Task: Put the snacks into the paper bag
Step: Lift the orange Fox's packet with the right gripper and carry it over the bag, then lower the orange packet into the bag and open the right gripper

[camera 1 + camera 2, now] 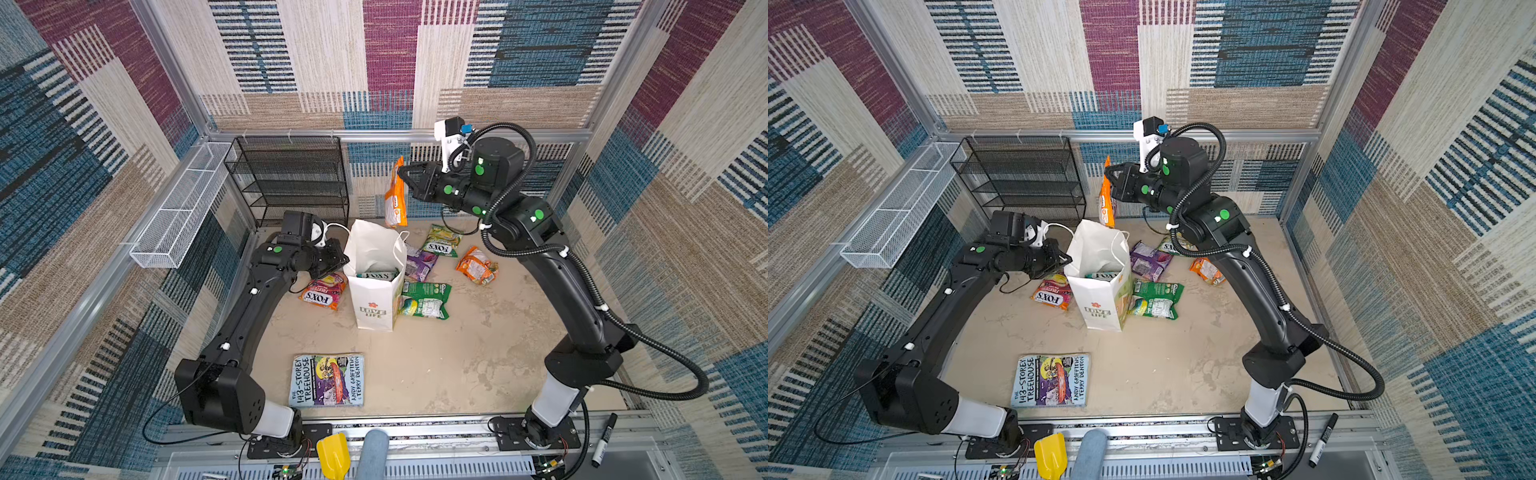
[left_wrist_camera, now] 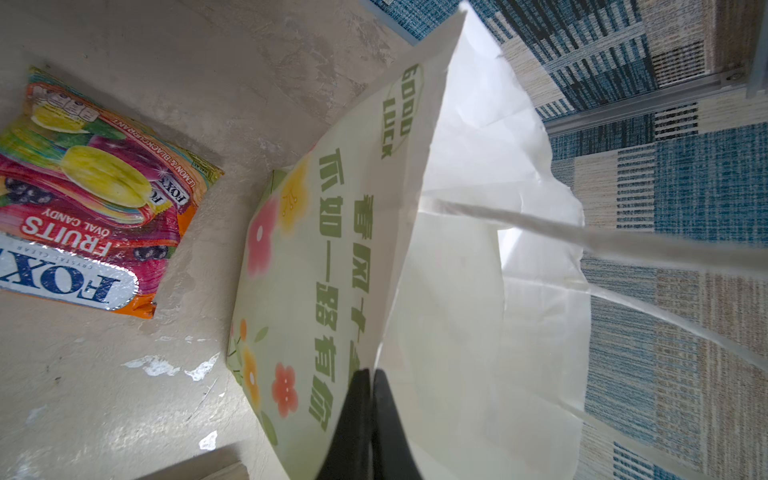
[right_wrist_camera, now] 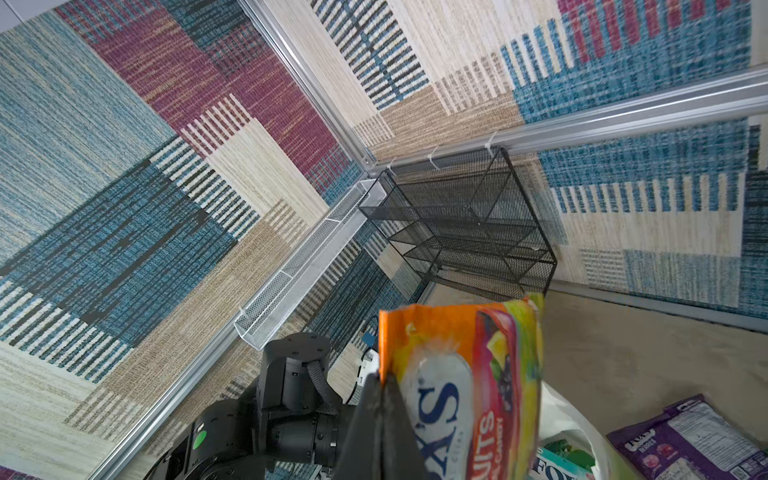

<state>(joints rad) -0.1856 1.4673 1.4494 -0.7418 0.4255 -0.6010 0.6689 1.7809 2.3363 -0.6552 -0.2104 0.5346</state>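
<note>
While the right gripper (image 1: 402,176) pinches the top edge of an orange snack packet (image 1: 395,201) hanging above the far edge of the upright paper bag (image 1: 375,305), the left gripper (image 1: 341,261) is clamped on the bag's side rim. One teal packet (image 1: 376,275) lies inside the bag.

The white paper bag (image 1: 371,293), printed with a red flower and "LOVE LIFE", is stood upright mid-table with its mouth open. A teal packet (image 1: 376,275) is seen inside. An orange packet (image 1: 395,195) is hung vertically in the air above the bag's far rim. A pink-red packet (image 1: 324,291) is laid flat just left of the bag. To the right are spread a purple packet (image 1: 420,264), a green packet (image 1: 424,300), a yellow-green packet (image 1: 441,241) and, farthest right, a crumpled orange packet (image 1: 477,266).
</note>
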